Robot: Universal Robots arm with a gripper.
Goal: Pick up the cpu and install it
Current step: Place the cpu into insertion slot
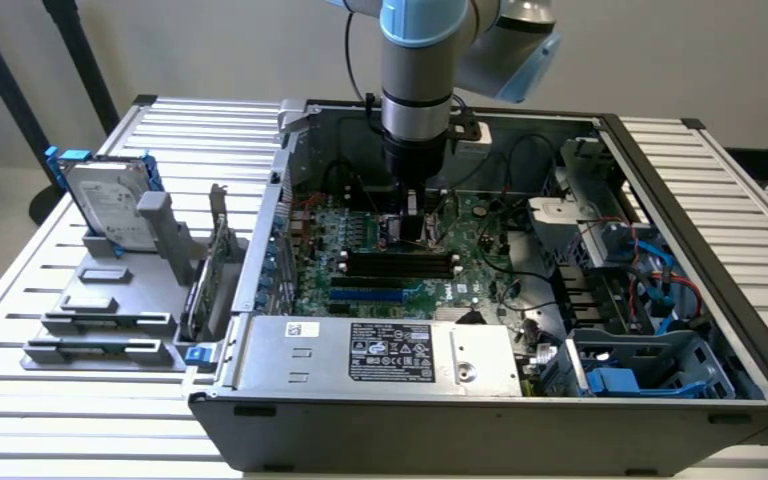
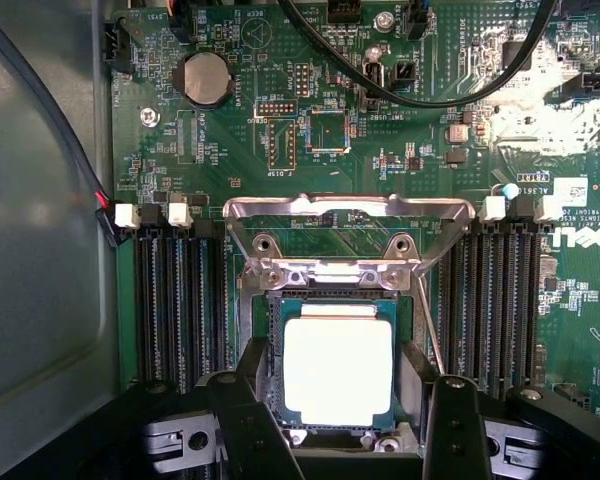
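The cpu point(image 2: 338, 372), a flat square chip with a bright silver top and a green edge, lies level in the black socket frame point(image 2: 270, 310) on the green motherboard point(image 2: 380, 160). My gripper point(image 2: 340, 400) straddles it, with one black finger point(image 2: 248, 400) on each side, and it is open over the cpu. The socket's metal load plate point(image 2: 350, 208) stands hinged open beyond the chip. In the exterior view, my gripper point(image 1: 415, 228) reaches straight down into the open computer case point(image 1: 491, 400), low over the middle of the board.
Memory slots point(image 2: 180, 300) flank the socket on both sides. Black cables point(image 2: 430, 95) cross above the board. A power supply point(image 1: 377, 355) fills the case's near side. Outside the case, on the exterior view's left, a hard drive point(image 1: 107, 205) with blue rails stands in a grey holder point(image 1: 104, 320).
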